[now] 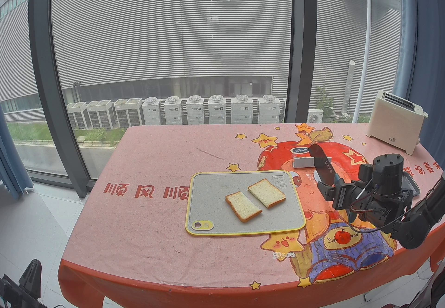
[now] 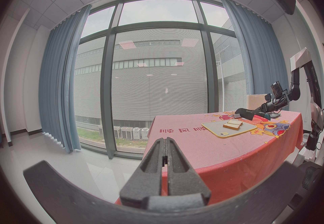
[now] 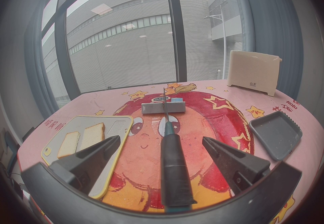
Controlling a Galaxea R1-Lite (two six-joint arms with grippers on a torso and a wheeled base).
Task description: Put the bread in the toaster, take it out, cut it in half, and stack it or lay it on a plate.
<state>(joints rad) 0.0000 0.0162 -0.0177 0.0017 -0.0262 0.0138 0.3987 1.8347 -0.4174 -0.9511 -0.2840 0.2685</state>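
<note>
right gripper (image 3: 161, 138) spread wide either side of the knife (image 3: 173, 174) handle without touching it, left gripper (image 2: 165, 154) pressed together, empty

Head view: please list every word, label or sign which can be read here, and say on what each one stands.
"顺风顺": large red characters on the tablecloth, left of the cutting board.
Mark low on the front of the toaster: too small to read.
Pale print on the dark blade of the knife: blurred.
Small oval label and the writing in the apple picture, both on the tablecloth: too small to read with certainty.
</note>
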